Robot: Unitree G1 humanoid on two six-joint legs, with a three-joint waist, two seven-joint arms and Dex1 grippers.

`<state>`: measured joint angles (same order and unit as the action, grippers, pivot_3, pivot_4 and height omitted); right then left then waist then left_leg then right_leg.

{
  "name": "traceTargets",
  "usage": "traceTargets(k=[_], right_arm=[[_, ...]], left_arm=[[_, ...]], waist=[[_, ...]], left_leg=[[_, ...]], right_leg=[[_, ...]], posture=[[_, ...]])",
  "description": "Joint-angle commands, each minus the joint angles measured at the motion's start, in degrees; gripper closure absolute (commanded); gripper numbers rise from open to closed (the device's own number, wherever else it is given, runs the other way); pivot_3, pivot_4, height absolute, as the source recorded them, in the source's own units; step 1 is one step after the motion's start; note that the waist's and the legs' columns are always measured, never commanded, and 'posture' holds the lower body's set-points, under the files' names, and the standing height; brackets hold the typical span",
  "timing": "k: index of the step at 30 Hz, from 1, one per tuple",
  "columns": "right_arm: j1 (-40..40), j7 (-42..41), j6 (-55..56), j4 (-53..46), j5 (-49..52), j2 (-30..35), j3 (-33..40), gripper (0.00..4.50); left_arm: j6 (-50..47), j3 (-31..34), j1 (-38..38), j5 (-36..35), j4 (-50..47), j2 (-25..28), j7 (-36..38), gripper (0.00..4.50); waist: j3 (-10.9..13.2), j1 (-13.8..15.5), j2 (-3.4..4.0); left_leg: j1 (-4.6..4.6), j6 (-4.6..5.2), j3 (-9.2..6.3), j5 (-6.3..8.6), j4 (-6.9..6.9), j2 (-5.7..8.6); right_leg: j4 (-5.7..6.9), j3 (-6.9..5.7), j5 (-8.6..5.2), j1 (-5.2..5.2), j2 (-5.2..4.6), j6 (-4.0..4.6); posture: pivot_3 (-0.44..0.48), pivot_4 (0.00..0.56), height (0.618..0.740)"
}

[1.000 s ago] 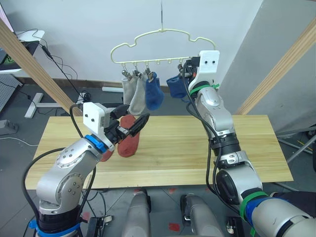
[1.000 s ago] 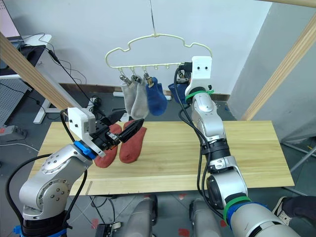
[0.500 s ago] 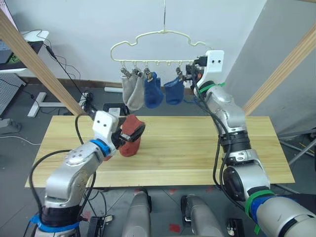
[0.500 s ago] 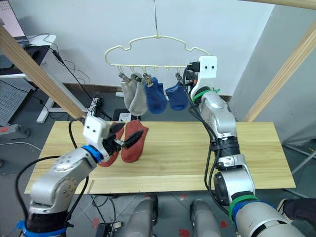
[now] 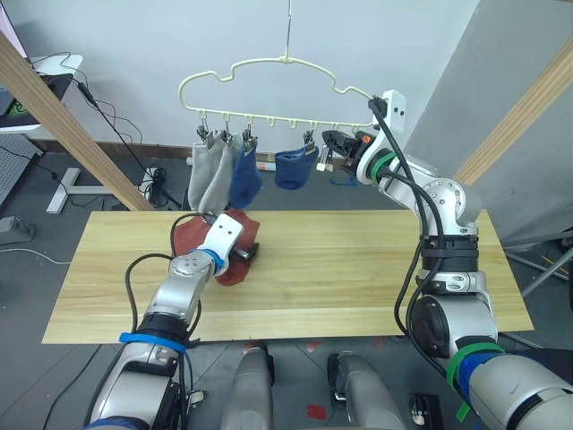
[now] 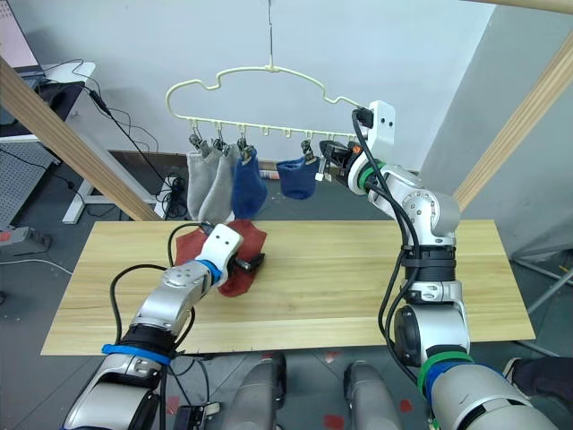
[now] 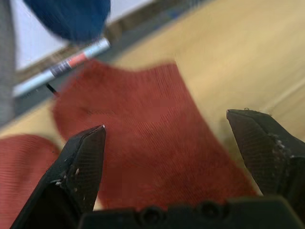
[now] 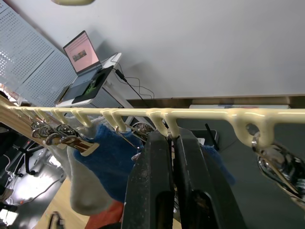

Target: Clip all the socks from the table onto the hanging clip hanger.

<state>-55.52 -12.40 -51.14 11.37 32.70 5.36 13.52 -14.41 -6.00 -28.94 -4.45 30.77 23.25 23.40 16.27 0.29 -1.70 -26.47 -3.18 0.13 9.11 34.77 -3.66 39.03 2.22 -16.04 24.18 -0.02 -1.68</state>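
Since a second ago the left gripper [image 7: 167, 143] has dropped from above the table to the rust-red sock [image 7: 143, 157], and the second blue sock [image 5: 294, 167] now hangs free from its clip, apart from the right gripper [image 5: 333, 139]. Four socks are up on the clip hanger [image 5: 277, 90]: two grey socks [image 5: 208, 175] and a blue sock [image 5: 243, 177] bunched at its left end, the other blue a few clips along. Two rust-red ones are left on the table [image 5: 376, 269], the other red sock [image 5: 185, 236] lying just beside the first.

Left arm reaches low and forward, forearm almost level over the planks, fingers [image 7: 83, 162] spread wide either side of the sock, not closed on it yet. Looks like the pick-up for sock five.

Right arm is raised, elbow bent, wrist turned inward toward the hanger's right end. Its fingers [image 8: 155, 186] sit pressed together just under the rail, squeezing an empty metal clip that hangs from it.
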Motion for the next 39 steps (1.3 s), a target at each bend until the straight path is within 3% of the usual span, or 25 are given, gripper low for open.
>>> traceTargets(k=[1,12,18,22,26,32,39], right_arm=[[0.98,1.44,-1.85,-2.42,0.82,-0.15,0.31,4.5],[1.65,2.0,-1.6,-2.96,0.49,-0.06,0.4,4.5],[2.11,1.54,-1.24,-2.4,0.05,0.74,0.14,4.5],[2.36,0.65,-1.4,-1.74,-0.1,2.08,-0.03,4.5],[1.89,1.89,-5.06,-1.06,1.9,3.07,2.6,4.5],[0.27,8.83,-14.53,-0.28,7.64,2.13,10.28,4.5],[-3.19,21.03,-22.15,0.48,15.32,-2.36,21.66,4.5]], left_arm=[[0.69,-0.55,-1.32,2.12,5.05,0.01,1.83,0.38],[0.15,0.78,1.44,0.93,-0.64,-0.28,6.29,2.76],[-1.38,2.64,5.22,-1.92,-9.12,-1.26,8.4,4.39],[-2.07,4.88,8.02,-6.49,-17.32,-3.09,10.18,4.48],[-2.4,7.51,11.0,-16.14,-30.55,-6.12,14.95,4.48],[-0.29,5.65,13.07,-18.15,-41.19,-7.24,16.02,4.48],[-0.26,3.31,12.66,-17.3,-44.45,-9.8,13.81,4.48]], waist=[[0.0,-0.07,0.0],[0.0,-0.42,0.0],[0.0,-0.4,0.0],[0.01,-0.26,0.0],[0.01,-0.26,0.0],[0.0,-0.27,0.0],[0.0,-0.17,0.0]], left_leg=[[0.01,0.0,-0.01,0.0,0.01,0.0],[0.04,0.0,0.0,0.0,0.03,0.0],[0.03,0.0,-0.01,0.0,0.03,0.0],[0.01,0.0,-0.04,0.0,0.03,0.01],[0.0,0.0,-0.04,0.0,0.03,0.02],[0.05,0.0,-0.06,0.0,0.04,0.03],[0.01,0.01,-0.09,0.0,0.07,0.08]], right_leg=[[0.01,-0.02,0.0,-0.01,0.0,0.0],[0.03,0.01,0.02,-0.03,0.0,-0.04],[0.03,0.0,0.02,-0.03,-0.01,-0.04],[0.03,-0.01,0.02,-0.03,-0.03,-0.04],[0.01,-0.01,0.02,-0.05,-0.05,-0.04],[0.0,-0.01,0.02,-0.13,-0.05,-0.03],[-0.02,-0.02,0.01,-0.13,-0.05,-0.04]], posture=[[0.004,0.299,0.74],[0.018,0.305,0.74],[0.024,0.309,0.74],[0.028,0.309,0.74],[0.027,0.308,0.74],[0.02,0.306,0.74],[0.016,0.304,0.74]])
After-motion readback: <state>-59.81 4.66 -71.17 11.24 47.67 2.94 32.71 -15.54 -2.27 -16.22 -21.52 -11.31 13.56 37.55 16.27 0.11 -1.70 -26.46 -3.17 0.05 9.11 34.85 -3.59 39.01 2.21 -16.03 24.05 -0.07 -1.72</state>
